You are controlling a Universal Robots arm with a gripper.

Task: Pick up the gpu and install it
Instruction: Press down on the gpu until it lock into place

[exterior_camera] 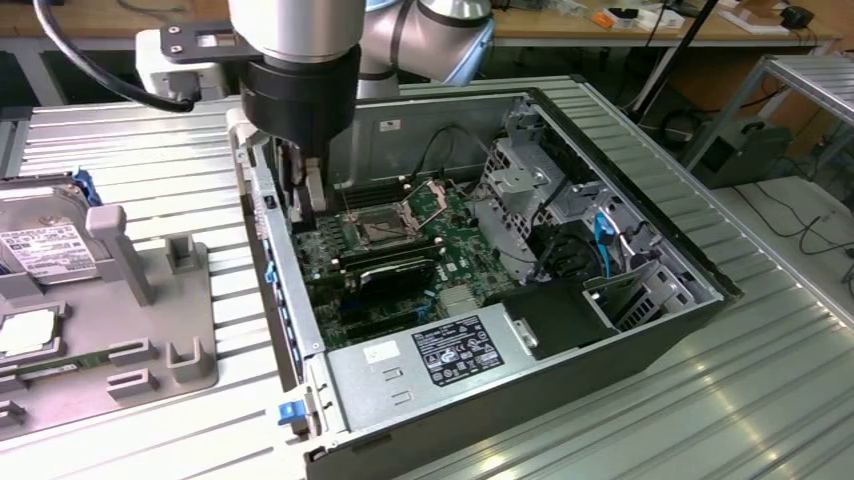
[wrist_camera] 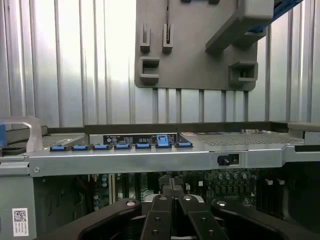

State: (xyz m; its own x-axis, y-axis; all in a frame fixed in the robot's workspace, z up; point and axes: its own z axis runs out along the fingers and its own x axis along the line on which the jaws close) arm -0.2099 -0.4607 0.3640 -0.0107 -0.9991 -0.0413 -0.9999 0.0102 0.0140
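A workshop is seen, with a ribbed metal table [exterior_camera: 747,400] carrying an open computer case [exterior_camera: 654,215] laid on its side. A grey tray [exterior_camera: 174,330] with a hard drive [exterior_camera: 40,250] is set at the exterior view's left. The gripper [exterior_camera: 307,205] is held upright inside the case, just beside the rear wall [exterior_camera: 274,270] and above the board near the processor socket [exterior_camera: 380,228]. In the wrist view the gripper [wrist_camera: 172,192] is seen with its fingers drawn together at the tips, and nothing is seen between them. The gpu [exterior_camera: 390,270] is taken to be the dark flat card standing across the board just below the socket, apart from the fingertips. It looks seated, though its bracket end by the rear wall cannot be made out. The step in hand is judged to be the seating of the card. For this to be done well, the fingers should be kept vertical and clear of the rear wall and the row of blue clips [wrist_camera: 122,146]. Pressure should be applied straight down on the card's top edge, not at a slant. The socket lever and nearby cables should be left untouched.
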